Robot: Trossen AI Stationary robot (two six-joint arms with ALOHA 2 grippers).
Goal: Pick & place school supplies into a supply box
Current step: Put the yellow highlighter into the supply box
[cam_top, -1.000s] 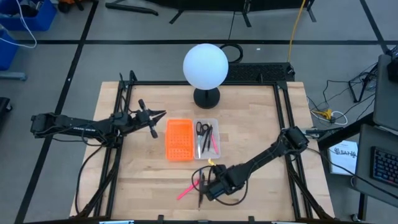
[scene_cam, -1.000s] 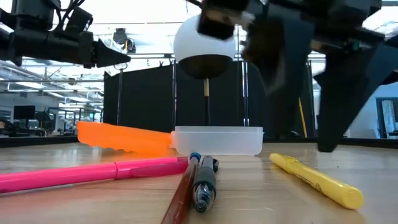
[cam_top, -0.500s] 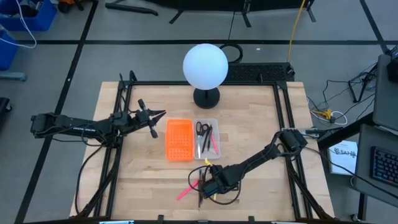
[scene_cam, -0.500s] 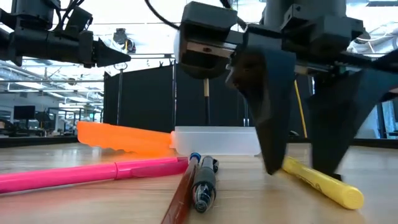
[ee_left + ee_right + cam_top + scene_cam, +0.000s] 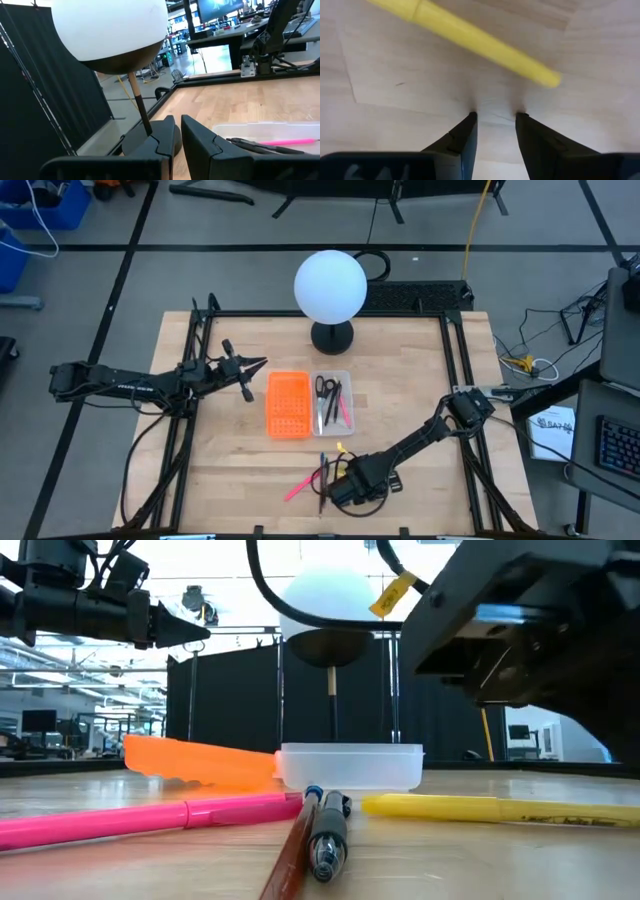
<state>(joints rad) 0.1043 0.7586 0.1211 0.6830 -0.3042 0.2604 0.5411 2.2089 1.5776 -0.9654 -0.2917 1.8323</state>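
the right gripper (image 5: 495, 116), fingers apart and tips on the wood, grips nothing: the yellow pen (image 5: 470, 37) lies flat just ahead, its long axis crosswise, near the supply box (image 5: 345, 376), left gripper (image 5: 262, 363) far off.

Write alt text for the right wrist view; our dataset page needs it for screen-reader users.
A yellow pen lies diagonally on the wooden table, just beyond the right gripper, whose two dark fingertips touch the wood with a narrow gap between them and nothing in it. The pen is not between the fingers.
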